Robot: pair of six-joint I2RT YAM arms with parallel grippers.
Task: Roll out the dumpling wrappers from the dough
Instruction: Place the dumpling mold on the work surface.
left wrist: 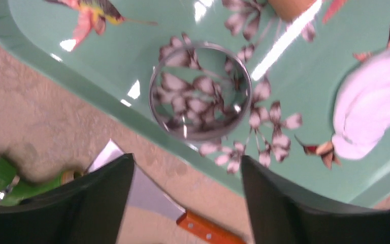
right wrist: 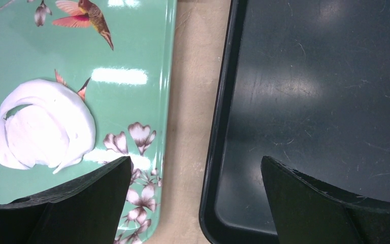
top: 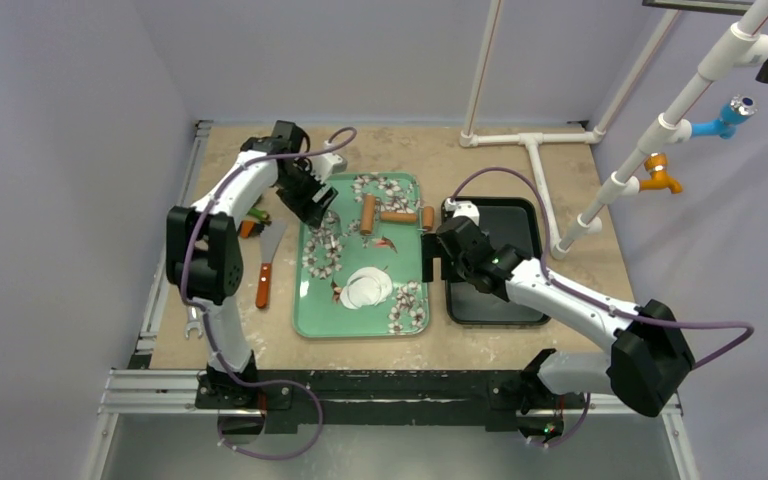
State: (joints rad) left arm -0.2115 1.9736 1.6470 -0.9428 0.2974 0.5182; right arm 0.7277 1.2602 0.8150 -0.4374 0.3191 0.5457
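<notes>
1. Dough (top: 365, 288): one white matte mass, pressed flat, with an overlapping fold and an uneven edge. It lay on the green floral tray (top: 315, 305).
2. Dough relative to the left gripper (left wrist: 185, 160): well apart, ahead of the fingertips and off to their right. There was no contact.
3. Dough relative to the right gripper (right wrist: 194, 160): near, ahead of it and to its left, just beyond the left finger. There was no contact.
4. Left gripper: fingers parted and released, with nothing between them and touching nothing. It hovered over the tray's edge where that met the table (left wrist: 30, 117).
5. Metal ring cutter (left wrist: 200, 91): stood on the green tray just ahead of the left gripper, in line with the gap between its fingers and clear of both tips.
6. Right gripper: fingers spread wide and released, holding nothing. It hung above the strip of table between the green tray and the black tray (right wrist: 310, 76).
7. Cleaver (left wrist: 147, 188), orange handle: lay on the table below the left gripper, seen between its fingers.
</notes>
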